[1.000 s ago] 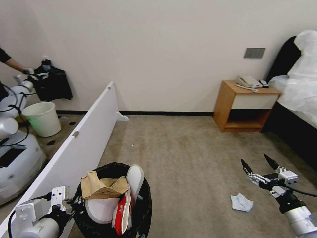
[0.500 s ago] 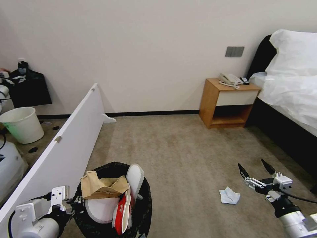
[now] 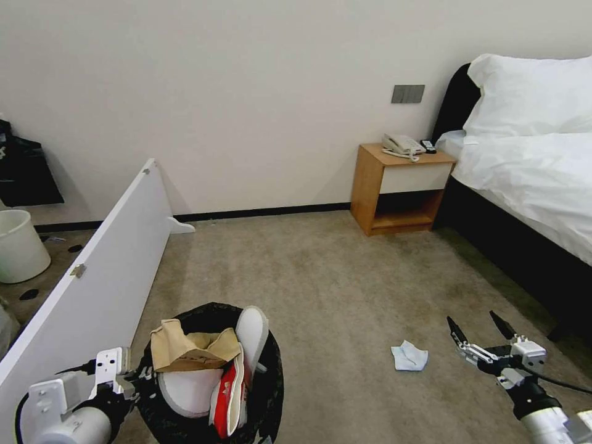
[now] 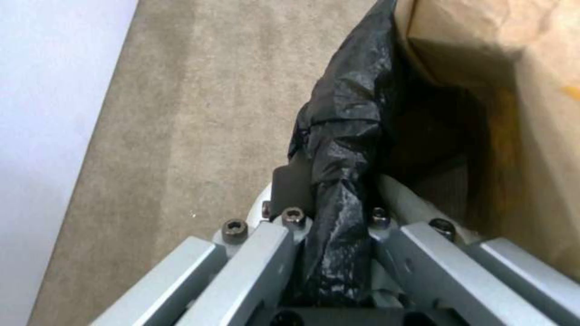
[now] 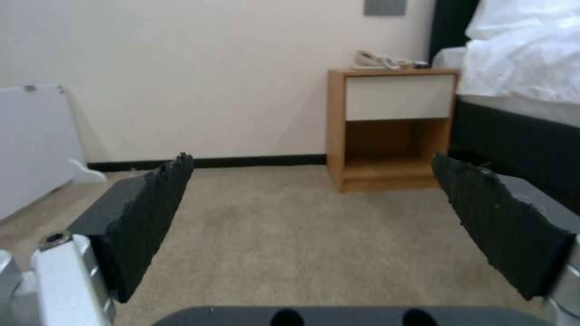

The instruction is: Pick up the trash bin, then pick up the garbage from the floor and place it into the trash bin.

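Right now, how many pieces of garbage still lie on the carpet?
1: a pale blue mask on the carpet, left of the open right gripper. Others may lie outside the views.

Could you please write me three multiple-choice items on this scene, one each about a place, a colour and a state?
1. Where does the pale blue mask lie?
A. on the carpet, ahead of the right gripper and to its left
B. in the trash bin
C. on the nightstand

2. What colour is the trash bin's liner?
A. white
B. black
C. green

3. How is the right gripper?
A. shut on the mask
B. shut on nothing
C. open, holding nothing

Answers: 1 A, it rests on bare carpet; 2 B, crinkled black plastic covers the rim; 3 C, its fingers stand apart with carpet between.
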